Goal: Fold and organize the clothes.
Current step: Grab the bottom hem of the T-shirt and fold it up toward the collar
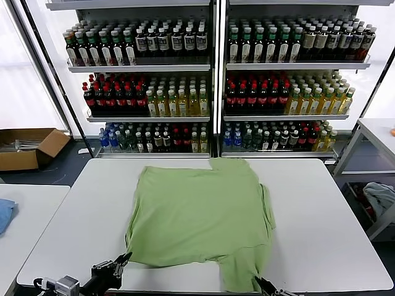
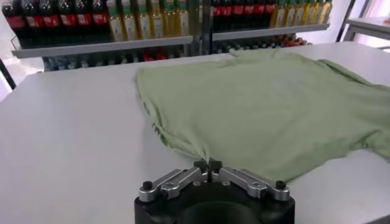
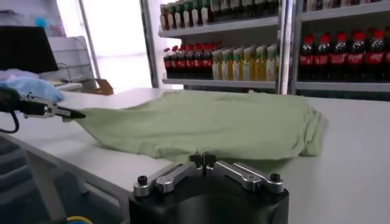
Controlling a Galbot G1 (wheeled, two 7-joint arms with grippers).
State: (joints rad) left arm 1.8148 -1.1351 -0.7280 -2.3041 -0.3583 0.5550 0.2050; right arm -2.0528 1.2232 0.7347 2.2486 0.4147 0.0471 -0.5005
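Note:
One light green shirt point(image 1: 197, 216) lies spread on the white table point(image 1: 327, 222), plain side up, with a sleeve hanging toward the front edge. At the front left, my left gripper point(image 1: 125, 258) is shut on the shirt's near corner. In the left wrist view the cloth point(image 2: 274, 103) gathers to a point between the closed tips of that gripper point(image 2: 207, 164). At the front right, my right gripper point(image 1: 259, 282) is shut on the shirt's near edge by the sleeve. In the right wrist view the fabric point(image 3: 213, 122) meets this gripper's closed tips point(image 3: 203, 158).
Shelves of bottles point(image 1: 210, 80) stand behind the table. A cardboard box point(image 1: 28, 147) sits on the floor at far left. A side table with blue cloth point(image 1: 5, 214) is on the left, another table point(image 1: 376, 132) on the right.

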